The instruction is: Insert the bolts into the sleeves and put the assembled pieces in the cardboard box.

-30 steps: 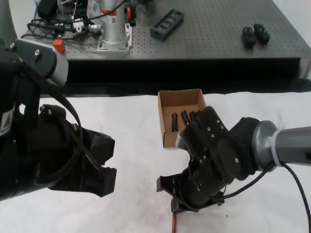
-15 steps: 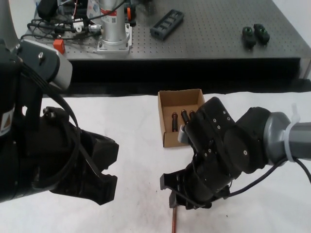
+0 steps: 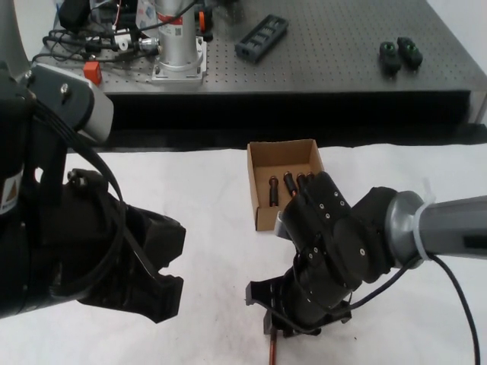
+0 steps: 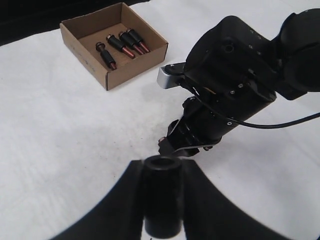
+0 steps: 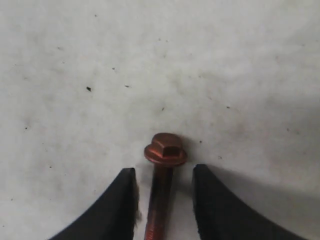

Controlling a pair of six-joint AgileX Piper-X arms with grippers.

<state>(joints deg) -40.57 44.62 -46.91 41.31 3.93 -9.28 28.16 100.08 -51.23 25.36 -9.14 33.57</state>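
Nearest the high camera, the left gripper (image 4: 162, 170) is hanging over the white cloth (image 3: 205, 220) with its two fingers clamped on a black sleeve (image 4: 161, 200). The sleeve's open end is showing between the fingertips.

Beside it, the right gripper (image 5: 164, 169) is pointing down at the cloth. Its fingers are standing apart, one on each side of the shank of a copper-coloured bolt (image 5: 165, 150). The bolt is lying flat on the cloth, with its hex head just past the fingertips. A gap is showing between the shank and one finger; on the other side, contact cannot be told.

Just behind the right arm, the cardboard box (image 4: 85, 50) is sitting open on the cloth. Four assembled pieces (image 4: 106, 55) are lying side by side in it.

Farther back, a perforated metal table (image 3: 342, 68) is carrying a black tray (image 3: 261, 36).
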